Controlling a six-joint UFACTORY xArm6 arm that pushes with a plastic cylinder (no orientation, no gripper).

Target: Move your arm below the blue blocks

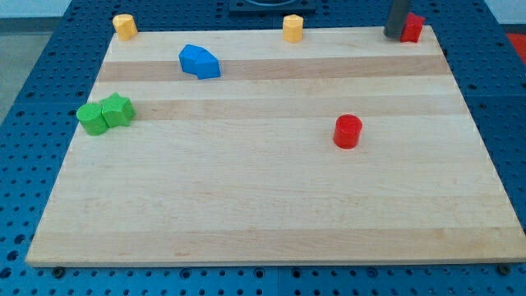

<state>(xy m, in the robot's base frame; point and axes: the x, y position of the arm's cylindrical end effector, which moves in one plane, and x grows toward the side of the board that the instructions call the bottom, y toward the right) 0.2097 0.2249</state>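
Two blue blocks (200,62) sit pressed together at the board's upper left; their separate shapes are hard to make out. My tip (394,34) is at the board's top right edge, touching the left side of a red block (412,27). The tip is far to the right of the blue blocks and slightly above them in the view. The rod runs up out of the frame.
Two green blocks (105,113) touch each other at the left edge. A red cylinder (348,131) stands right of centre. A yellow block (124,25) sits at the top left corner, an orange-yellow block (292,27) at the top middle. The wooden board (263,214) lies on a blue perforated table.
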